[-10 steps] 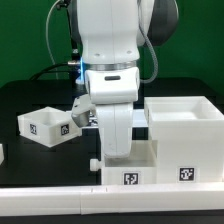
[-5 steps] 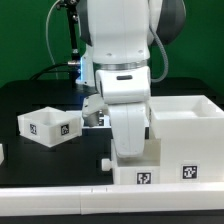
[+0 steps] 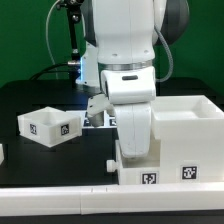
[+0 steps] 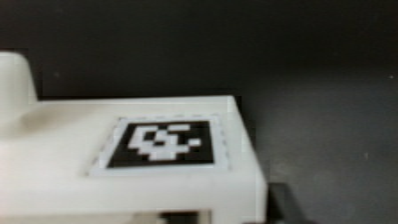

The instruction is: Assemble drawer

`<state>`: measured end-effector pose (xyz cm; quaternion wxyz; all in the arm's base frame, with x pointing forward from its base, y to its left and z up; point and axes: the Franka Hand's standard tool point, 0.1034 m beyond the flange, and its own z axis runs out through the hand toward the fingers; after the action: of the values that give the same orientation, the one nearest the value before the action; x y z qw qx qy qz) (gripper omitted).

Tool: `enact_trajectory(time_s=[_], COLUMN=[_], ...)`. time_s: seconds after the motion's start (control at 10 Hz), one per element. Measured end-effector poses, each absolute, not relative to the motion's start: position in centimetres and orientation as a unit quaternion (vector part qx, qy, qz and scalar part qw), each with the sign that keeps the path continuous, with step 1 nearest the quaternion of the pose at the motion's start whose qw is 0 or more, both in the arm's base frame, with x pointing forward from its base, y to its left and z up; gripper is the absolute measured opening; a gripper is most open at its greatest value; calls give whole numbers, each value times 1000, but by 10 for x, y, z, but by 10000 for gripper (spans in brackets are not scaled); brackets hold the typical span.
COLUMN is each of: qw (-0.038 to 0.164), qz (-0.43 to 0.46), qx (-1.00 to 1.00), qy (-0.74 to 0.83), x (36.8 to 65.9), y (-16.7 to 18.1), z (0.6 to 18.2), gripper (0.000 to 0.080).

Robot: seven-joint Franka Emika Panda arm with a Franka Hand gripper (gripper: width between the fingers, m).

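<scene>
Pretty bare setup: the table (image 3: 40, 160) is plain matte black, with a green wall (image 3: 25, 40) behind it. The tool (image 3: 134, 135) hangs low, right over one small tray (image 3: 140, 172) of the drawer set. The big housing (image 3: 188, 135) stands just beside the tool on the exterior view's right, and the second tray (image 3: 45, 124) sits well apart from the tool on the exterior view's left. The fingers are buried in the small tray, nearly closed and most likely pinching something. The wrist view is blurry, just a tag (image 4: 166, 145) on white plastic, cut off at the edges.
</scene>
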<state>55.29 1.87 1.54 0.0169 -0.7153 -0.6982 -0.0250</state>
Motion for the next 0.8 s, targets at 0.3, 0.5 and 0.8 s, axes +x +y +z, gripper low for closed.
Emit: enact_trajectory(time_s=[0.3, 0.5, 0.8], qw=[16, 10, 2], qz=[-12, -10, -15], qx=[-716, -721, -725], qy=[-697, -693, -688], x=[557, 563, 579], y=[10, -1, -32], z=[42, 59, 57], gripper=[353, 618, 645])
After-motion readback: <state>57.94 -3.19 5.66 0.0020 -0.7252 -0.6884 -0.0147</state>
